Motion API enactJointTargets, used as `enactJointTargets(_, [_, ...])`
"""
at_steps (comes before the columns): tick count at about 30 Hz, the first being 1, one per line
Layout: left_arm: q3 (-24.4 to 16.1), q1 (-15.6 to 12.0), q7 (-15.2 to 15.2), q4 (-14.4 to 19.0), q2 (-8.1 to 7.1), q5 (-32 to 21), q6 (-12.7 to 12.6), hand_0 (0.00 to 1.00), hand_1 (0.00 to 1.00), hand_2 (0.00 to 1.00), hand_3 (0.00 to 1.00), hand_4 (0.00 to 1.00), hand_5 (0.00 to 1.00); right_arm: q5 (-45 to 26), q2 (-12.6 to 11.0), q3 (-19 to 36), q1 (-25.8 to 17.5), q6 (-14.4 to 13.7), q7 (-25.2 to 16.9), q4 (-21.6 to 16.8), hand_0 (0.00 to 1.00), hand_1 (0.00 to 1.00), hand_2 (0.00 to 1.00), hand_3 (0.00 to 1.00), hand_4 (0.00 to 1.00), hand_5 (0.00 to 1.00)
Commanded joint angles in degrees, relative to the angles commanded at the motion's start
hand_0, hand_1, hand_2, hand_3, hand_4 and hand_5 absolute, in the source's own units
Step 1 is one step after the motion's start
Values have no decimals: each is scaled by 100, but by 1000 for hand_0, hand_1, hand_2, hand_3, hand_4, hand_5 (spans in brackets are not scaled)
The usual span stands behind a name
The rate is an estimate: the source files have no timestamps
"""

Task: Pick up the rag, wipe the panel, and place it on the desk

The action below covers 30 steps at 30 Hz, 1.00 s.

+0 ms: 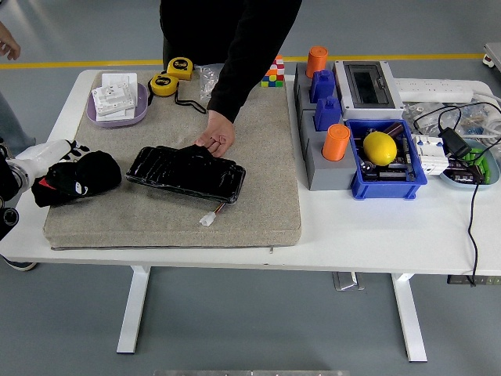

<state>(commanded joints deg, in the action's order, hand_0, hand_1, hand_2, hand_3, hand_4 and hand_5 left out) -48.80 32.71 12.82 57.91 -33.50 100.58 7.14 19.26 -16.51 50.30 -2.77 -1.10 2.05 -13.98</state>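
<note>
At the table's left edge, the left hand (48, 152) rests against the black rag (78, 177), whether gripping it I cannot tell. Rag lies at the mat's (258, 196) left end, beside the black panel (185, 172), which a person's hand (216, 141) steadies.

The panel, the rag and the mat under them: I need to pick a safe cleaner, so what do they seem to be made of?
The panel looks like glossy black moulded plastic: ribbed, with bright reflections. The rag seems to be soft black cloth, bunched and matte. The mat looks like thick beige felt or foam, with a dull, finely textured surface; which one, the view leaves open.
</note>
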Motion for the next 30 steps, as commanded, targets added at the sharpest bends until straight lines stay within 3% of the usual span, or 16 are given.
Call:
enactJointTargets(11, [82, -28, 41, -103, 44, 71, -271, 720, 782, 822, 848, 911, 224, 20, -2, 33, -10, 1, 3, 1, 740, 710, 703, 597, 998, 522])
enactJointTargets(12, [91, -33, 37, -117, 50, 86, -316, 652, 746, 776, 815, 859, 206, 23, -3, 30, -10, 2, 4, 0, 740, 710, 703, 597, 998, 521])
enactJointTargets(17, [132, -55, 41, -163, 62, 119, -446, 652, 746, 776, 815, 859, 206, 39, -1, 70, -22, -3, 1, -13, 740, 710, 703, 597, 998, 521])
enactJointTargets(18, [138, -58, 42, -176, 65, 110, -452, 643, 734, 768, 750, 853, 208, 43, 0, 77, -24, -5, 1, -14, 740, 710, 703, 598, 998, 520])
enactJointTargets(29, [256, -103, 19, -296, 150, 49, -620, 641, 729, 765, 730, 847, 206, 94, 10, 181, -36, -8, 4, -13, 740, 710, 703, 597, 998, 522])
enactJointTargets(30, [258, -108, 20, -304, 156, 46, -637, 624, 693, 696, 679, 817, 197, 100, 14, 205, -39, -11, 2, -13, 740, 710, 703, 597, 998, 521])
